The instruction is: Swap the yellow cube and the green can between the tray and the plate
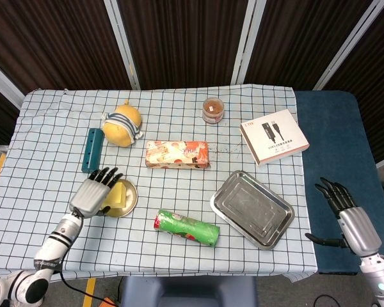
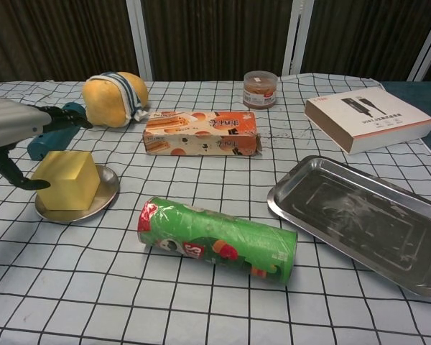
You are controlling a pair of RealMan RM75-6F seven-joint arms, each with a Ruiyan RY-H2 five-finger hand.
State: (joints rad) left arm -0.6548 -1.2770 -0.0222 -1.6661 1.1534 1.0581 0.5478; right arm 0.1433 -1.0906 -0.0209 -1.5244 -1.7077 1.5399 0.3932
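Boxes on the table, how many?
2. The orange snack box lies mid-table behind the green can; the white cable box sits at the far right, behind the tray. Nothing appears to hide more.

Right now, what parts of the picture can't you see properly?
- Left hand: cut off by the chest view's left edge.
- Plate: the left hand covers its left side in the head view.
- Teal case: partly hidden behind that hand in the chest view.
- Steel tray: its right corner runs off the chest view.
- White box: print too small to read.
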